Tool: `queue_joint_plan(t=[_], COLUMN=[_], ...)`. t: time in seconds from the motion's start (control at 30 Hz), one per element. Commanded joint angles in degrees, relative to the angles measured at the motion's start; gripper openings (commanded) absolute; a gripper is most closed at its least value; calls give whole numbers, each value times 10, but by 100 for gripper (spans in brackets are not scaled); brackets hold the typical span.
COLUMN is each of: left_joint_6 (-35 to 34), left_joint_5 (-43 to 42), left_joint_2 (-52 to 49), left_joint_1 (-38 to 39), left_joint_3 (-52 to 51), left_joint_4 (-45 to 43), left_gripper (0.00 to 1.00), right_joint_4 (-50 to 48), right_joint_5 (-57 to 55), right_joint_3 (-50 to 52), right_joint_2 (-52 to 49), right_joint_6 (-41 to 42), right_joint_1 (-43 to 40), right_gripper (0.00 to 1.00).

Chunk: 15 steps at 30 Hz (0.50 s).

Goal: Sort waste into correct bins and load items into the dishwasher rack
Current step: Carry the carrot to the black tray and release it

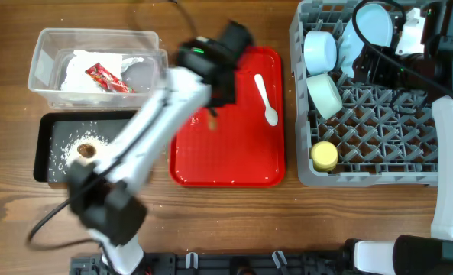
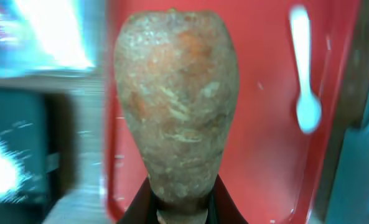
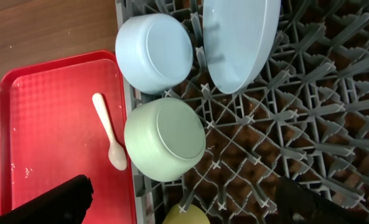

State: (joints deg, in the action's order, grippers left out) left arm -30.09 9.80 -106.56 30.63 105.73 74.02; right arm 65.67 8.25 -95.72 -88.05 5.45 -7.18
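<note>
Brown wooden table (image 1: 211, 221) under everything.

Grey dishwasher rack (image 1: 386, 145) at the right side, largest thing on it, pegs upright in a grid.

Flat red tray (image 1: 234, 164) just left of the rack, at the middle of the table.

Clear tub (image 1: 43, 76) at far left, toward the back; black tray (image 1: 43, 153) directly in front of it, close beside.

Pale blue plate (image 3: 240, 43) on edge among the pegs at the back of the rack.

Two bowls along the rack's left side, bases toward the right wrist camera: pale blue bowl (image 3: 156, 53) next to the plate, greenish bowl (image 3: 165, 140) just in front of it.

Left gripper (image 2: 183, 199) over the left half of the red tray, closed around one end of the orange-brown stick (image 2: 178, 106); rest of the stick jutting out past the fingers. Contact between stick and tray not discernible. Surroundings in the left wrist view blurred.

Right gripper (image 3: 183, 186) above the rack's left part, fingers (image 3: 53, 202) spread wide, nothing between them.

White spoon (image 1: 266, 98) flat on the right half of the red tray, bowl end toward the front.

Yellow cup (image 1: 324, 156) at the rack's front left corner.

Crumpled white napkin (image 1: 81, 69) inside the clear tub, red wrapper (image 1: 104, 76) on top of it.

Brown lump (image 1: 85, 150) in the black tray, amid scattered rice grains (image 1: 62, 149).
</note>
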Motion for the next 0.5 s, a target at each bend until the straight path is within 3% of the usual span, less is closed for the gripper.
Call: queue_joint_plan(t=[0.0, 0.13, 0.2, 0.33, 0.47], left_joint_6=[-59, -88, -97, -153, -238], left_joint_5=[27, 19, 19, 3, -14], left_joint_2=[68, 70, 70, 68, 65], left_joint_1=[-124, -297, -361, -447, -463], left_joint_3=[10, 1, -29, -146, -294], left_joint_4=[27, 91, 79, -44, -158], left_gripper=[4, 4, 4, 4, 4], right_joint_4=[-5, -5, -4, -7, -7], right_joint_5=[-12, -12, -12, -14, -14], right_joint_3=[-2, -2, -2, -2, -2], right_joint_2=[3, 3, 3, 3, 3], right_joint_6=[-12, -12, -17, -24, -23], right_joint_1=[-1, -1, -1, -1, -1], right_gripper=[97, 98, 98, 98, 98])
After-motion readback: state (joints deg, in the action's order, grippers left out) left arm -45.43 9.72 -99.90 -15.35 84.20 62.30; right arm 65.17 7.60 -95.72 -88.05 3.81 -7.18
